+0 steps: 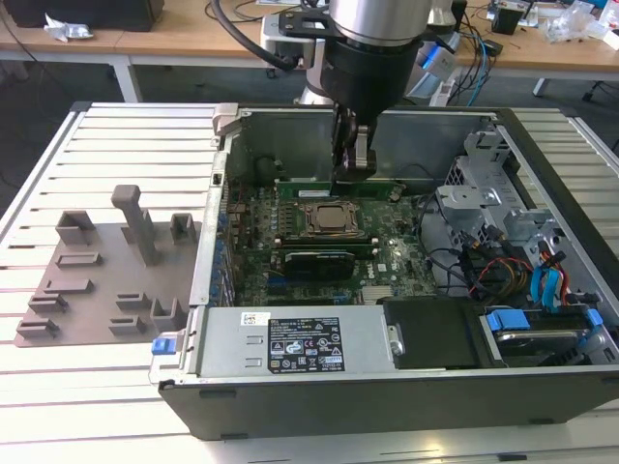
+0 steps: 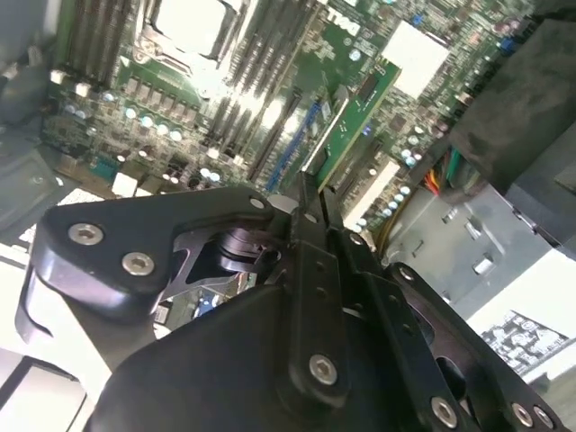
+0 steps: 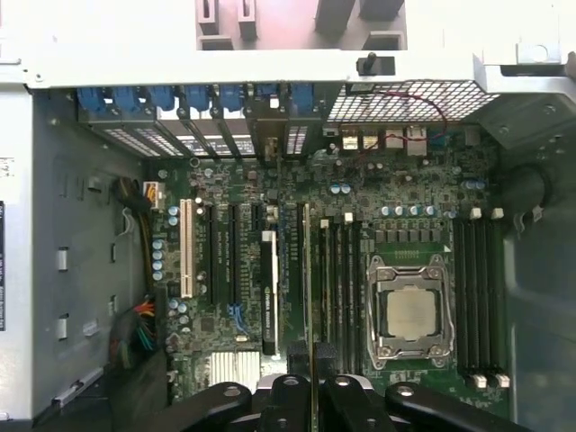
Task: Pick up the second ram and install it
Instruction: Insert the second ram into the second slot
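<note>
Second ram, one long green circuit-board stick (image 2: 355, 117), sits near one metal processor socket (image 3: 409, 310). One black gripper (image 2: 310, 189) clamps it; seating hidden.

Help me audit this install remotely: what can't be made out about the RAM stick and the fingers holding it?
Seating: in the exterior view the second ram has its lower edge behind the processor socket; the first wrist view sees it edge-on.
Its gripped part: the gripper covers it in the second wrist view.
Slot latches: these can be made out, in the first wrist view.
</note>
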{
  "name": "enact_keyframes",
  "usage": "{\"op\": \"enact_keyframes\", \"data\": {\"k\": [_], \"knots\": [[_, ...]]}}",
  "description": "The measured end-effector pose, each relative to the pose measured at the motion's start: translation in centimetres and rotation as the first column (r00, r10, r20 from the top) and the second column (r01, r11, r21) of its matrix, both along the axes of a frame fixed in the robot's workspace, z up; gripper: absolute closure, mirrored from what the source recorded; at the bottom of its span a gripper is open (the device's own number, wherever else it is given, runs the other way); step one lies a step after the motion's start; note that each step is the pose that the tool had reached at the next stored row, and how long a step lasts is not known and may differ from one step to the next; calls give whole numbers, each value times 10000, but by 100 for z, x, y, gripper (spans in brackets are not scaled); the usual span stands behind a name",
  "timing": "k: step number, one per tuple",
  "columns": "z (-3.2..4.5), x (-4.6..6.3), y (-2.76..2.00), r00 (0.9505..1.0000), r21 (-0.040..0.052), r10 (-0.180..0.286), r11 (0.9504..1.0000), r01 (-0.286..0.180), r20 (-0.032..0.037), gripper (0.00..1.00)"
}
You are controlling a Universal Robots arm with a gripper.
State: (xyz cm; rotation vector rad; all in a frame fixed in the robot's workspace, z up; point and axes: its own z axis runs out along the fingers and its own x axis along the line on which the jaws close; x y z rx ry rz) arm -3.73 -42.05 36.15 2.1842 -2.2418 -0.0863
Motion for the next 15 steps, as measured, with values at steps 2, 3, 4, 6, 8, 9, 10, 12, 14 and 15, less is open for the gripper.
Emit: {"op": "enact_keyframes", "data": {"k": [2, 3, 4, 6, 8, 9, 10, 12, 14, 15], "knots": [[-3, 0, 0, 10000, 491, -1, 9988, 1, 1, 87], [-5, -1, 0, 10000, 665, -2, 9978, 1, 1, 87], [-15, -1, 0, 10000, 676, -2, 9977, 2, 0, 87], [-33, -1, 0, 10000, 684, -1, 9977, 1, 0, 87], [-68, 0, 0, 10000, 685, -1, 9977, 1, 0, 87], [-92, 0, 0, 10000, 686, -1, 9976, 1, 0, 87], [-103, 0, 0, 10000, 687, -1, 9976, 1, 0, 87], [-128, 0, 0, 10000, 687, -1, 9976, 1, 0, 87], [-142, 0, 0, 10000, 687, -1, 9976, 1, 0, 87], [-149, 0, 0, 10000, 686, -1, 9976, 1, 0, 87]]}}
